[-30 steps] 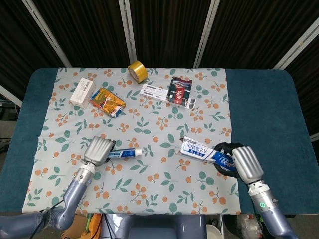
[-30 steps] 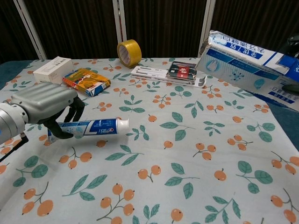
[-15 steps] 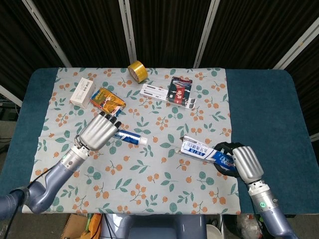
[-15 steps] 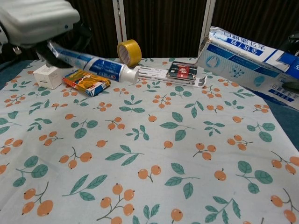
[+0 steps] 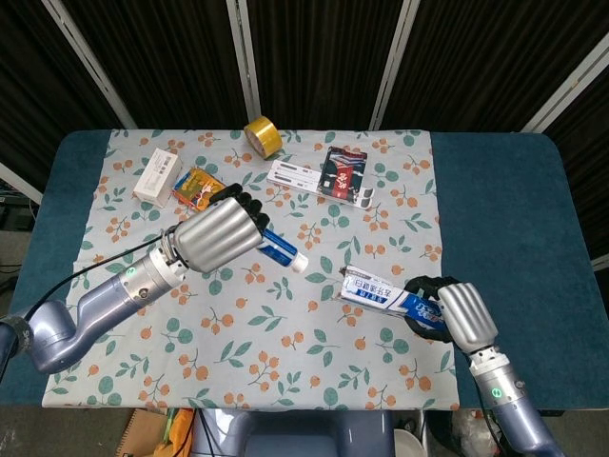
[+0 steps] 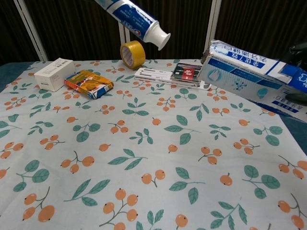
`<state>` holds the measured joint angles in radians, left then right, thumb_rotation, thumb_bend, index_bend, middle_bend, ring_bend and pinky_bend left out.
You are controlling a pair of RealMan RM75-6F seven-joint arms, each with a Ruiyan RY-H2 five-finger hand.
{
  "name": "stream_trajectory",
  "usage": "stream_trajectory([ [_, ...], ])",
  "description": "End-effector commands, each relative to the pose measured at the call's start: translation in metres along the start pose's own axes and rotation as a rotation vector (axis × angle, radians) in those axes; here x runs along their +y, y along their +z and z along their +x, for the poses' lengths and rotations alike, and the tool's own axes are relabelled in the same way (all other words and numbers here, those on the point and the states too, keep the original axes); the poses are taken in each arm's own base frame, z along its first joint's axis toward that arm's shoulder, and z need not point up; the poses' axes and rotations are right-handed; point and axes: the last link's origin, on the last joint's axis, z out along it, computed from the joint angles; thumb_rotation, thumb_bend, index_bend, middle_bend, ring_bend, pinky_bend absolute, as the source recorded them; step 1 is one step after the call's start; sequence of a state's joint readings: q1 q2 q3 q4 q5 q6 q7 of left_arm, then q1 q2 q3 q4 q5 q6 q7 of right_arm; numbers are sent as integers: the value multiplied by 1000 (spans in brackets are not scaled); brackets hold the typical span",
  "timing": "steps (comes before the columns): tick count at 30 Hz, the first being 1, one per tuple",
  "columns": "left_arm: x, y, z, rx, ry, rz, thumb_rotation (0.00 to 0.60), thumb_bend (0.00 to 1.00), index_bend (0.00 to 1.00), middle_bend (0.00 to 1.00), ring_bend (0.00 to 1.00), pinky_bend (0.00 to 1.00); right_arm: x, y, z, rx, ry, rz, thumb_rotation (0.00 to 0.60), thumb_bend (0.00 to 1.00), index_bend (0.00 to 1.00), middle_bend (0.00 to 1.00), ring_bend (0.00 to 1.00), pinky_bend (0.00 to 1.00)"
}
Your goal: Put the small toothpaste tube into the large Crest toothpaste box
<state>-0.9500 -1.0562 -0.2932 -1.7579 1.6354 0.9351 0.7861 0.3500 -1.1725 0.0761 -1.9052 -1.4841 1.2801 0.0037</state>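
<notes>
The small toothpaste tube point(image 6: 135, 21) has been lifted higher by the left hand point(image 5: 220, 236) and carried toward the Crest box point(image 6: 254, 75).

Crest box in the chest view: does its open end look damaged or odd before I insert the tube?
The Crest box mouth looks ragged, its end flaps crumpled rather than square. The toothpaste tube, cap toward it, is apart from the mouth, so it may snag there.

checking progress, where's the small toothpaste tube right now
The small toothpaste tube is held by the left hand above the cloth near the table's middle, cap pointing toward the Crest box held by the right hand; not inside yet.
</notes>
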Motion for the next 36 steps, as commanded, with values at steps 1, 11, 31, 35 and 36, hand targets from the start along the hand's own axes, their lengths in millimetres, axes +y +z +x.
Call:
stream_trajectory([
  [1,7,5,5,11,7,-21,600,462,730,788,686,700,0,0,0,0,4,-4,600,385,528,577,498,458],
  [11,26,18,9,21,11,-21,600,462,732,799,697,710,0,-1,3,1,31,-8,600,385,528,576,498,458],
  [31,59,46,25,84,19,65,600,462,739,813,713,727,-2,-2,7,3,51,-3,600,385,528,577,498,458],
  [35,65,49,28,91,13,70,600,462,740,814,713,727,-2,-2,7,3,54,-2,600,385,528,576,498,458],
  [36,67,50,29,93,12,69,600,462,739,814,713,727,-3,-2,7,3,55,-1,600,385,528,576,498,458],
])
